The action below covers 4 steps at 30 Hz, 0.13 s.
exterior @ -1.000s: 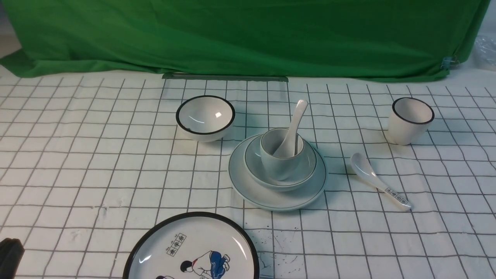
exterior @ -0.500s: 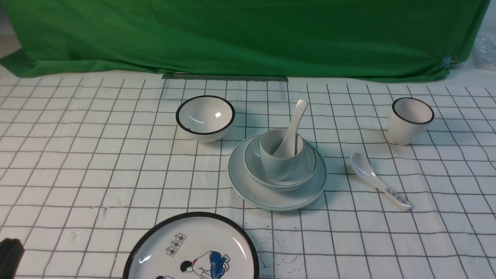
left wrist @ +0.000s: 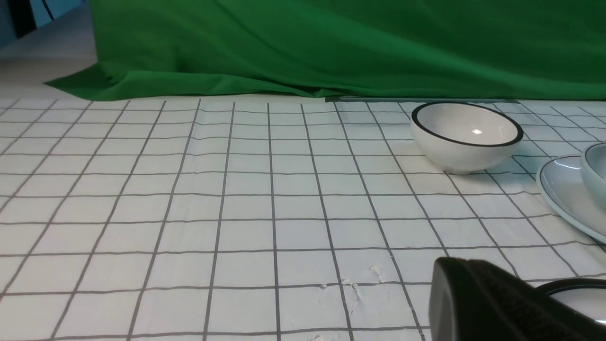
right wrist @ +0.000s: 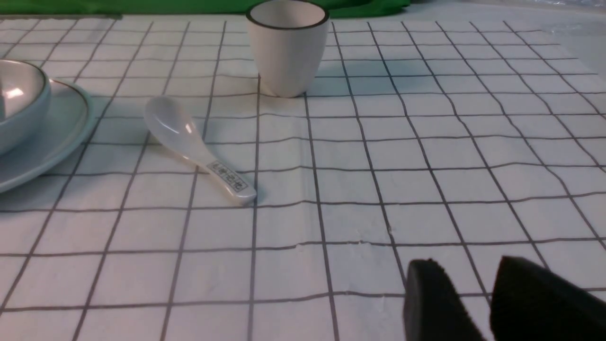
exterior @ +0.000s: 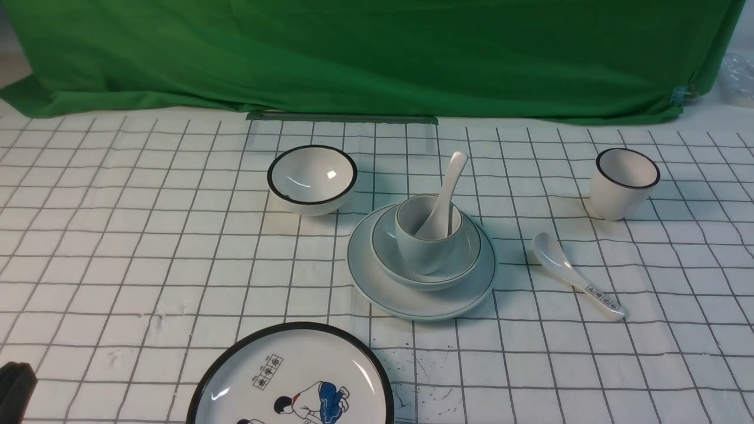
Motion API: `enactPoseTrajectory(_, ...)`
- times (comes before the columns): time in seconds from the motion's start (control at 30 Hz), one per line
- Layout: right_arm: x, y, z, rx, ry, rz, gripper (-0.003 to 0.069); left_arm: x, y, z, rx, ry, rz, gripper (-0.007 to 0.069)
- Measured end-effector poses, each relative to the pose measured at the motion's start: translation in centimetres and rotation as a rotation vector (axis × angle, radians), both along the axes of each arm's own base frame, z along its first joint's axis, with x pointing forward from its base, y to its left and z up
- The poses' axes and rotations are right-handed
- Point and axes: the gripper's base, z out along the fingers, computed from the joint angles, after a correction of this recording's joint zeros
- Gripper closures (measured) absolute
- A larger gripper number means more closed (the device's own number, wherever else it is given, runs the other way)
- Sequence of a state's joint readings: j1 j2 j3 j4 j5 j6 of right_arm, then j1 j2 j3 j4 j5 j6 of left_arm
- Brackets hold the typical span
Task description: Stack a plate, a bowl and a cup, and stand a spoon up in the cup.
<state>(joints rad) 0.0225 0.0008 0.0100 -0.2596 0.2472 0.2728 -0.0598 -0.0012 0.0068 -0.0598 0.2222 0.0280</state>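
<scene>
The pale plate (exterior: pixel 412 301) lies mid-table with the shallow bowl (exterior: pixel 466 259) on it. The cup (exterior: pixel 419 250) stands in the bowl. The plain white spoon (exterior: pixel 450 176) stands in the cup, its handle leaning up and to the right. No gripper touches the stack. My left gripper (left wrist: pixel 452 267) is shut and empty, well above the cloth at the near left; its black tip (exterior: pixel 15 386) shows in the front view's corner. My right gripper (right wrist: pixel 466 267) hovers open over bare cloth on the near right, with nothing between its fingers. It is outside the front view.
A black-rimmed bowl (exterior: pixel 312 176) sits behind and left of the stack. A black-rimmed cup (exterior: pixel 625 182) stands at the far right. A spoon with printed characters (exterior: pixel 574 275) lies right of the plate. A cartoon plate (exterior: pixel 291 377) lies at the near edge. Green cloth hangs behind.
</scene>
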Motion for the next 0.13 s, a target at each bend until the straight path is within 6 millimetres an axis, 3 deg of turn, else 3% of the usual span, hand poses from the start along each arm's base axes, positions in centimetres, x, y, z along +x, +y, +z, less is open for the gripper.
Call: enactPoseTrajectory(0.13, 0.0, 0.0, 0.0, 0.0, 0.0, 0.0, 0.0421, 0.0, 0.0, 0.0, 0.0, 0.0, 0.0, 0.0622)
